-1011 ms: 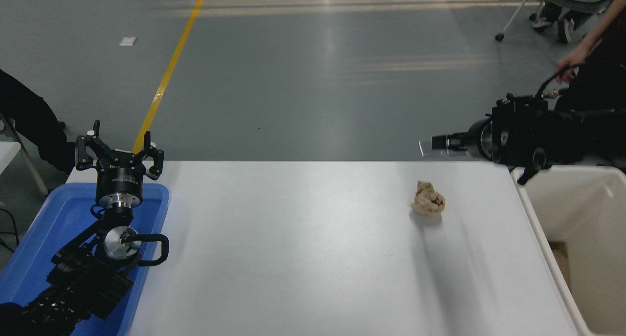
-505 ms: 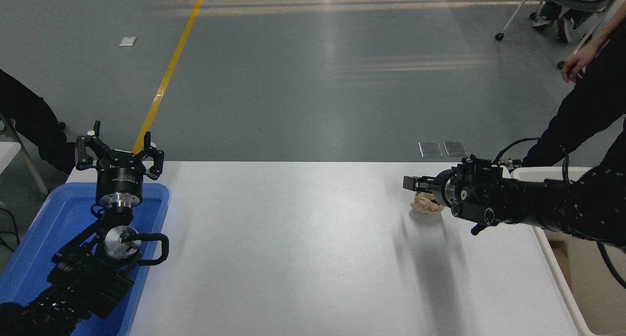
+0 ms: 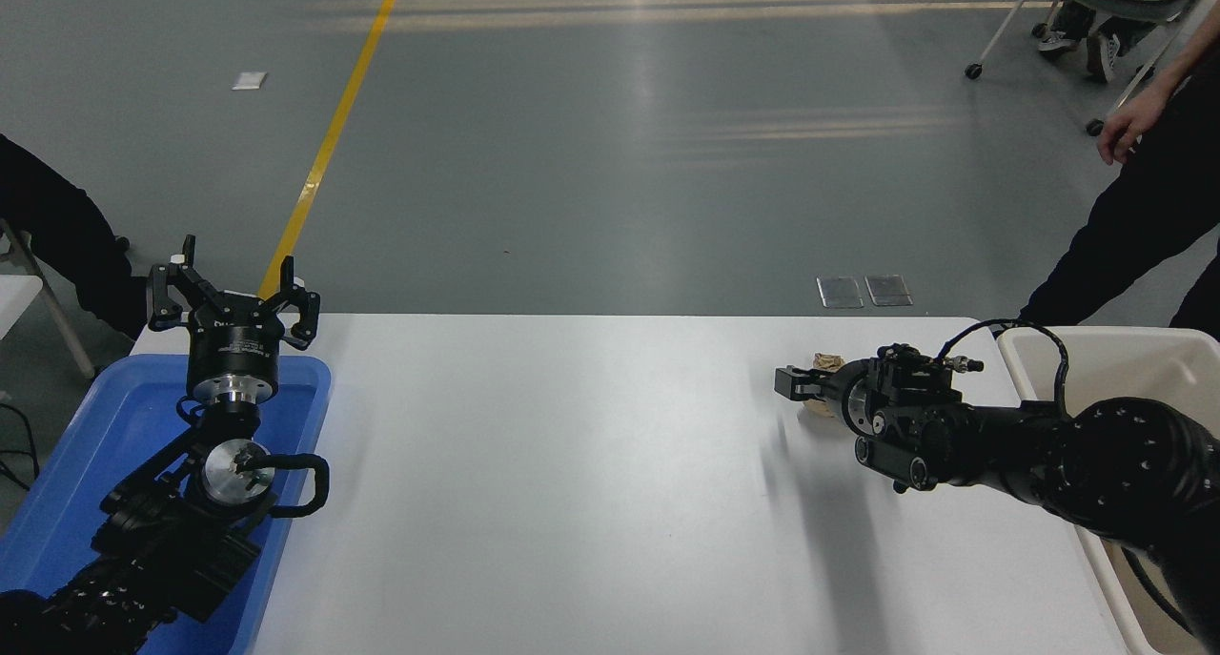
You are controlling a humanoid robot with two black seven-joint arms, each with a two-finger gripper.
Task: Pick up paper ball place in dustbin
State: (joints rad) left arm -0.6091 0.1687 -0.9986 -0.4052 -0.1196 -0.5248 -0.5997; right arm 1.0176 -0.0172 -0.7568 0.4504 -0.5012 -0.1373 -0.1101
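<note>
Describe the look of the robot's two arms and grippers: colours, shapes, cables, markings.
Both arms are matte black and chunky. The left gripper has several hooked black fingers on a black drum with faint small print, above silver metal rings and a round silver disc, with a black cable loop beside it. The right gripper ends in short blocky black fingers; its wrist shows a silver ring, a thin black cable arching over it, and a rounded, dotted forearm.

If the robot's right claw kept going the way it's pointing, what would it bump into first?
Probably the table top, soon: the right gripper points down and left over bare table, the paper ball already beside it. Depth is unclear.
</note>
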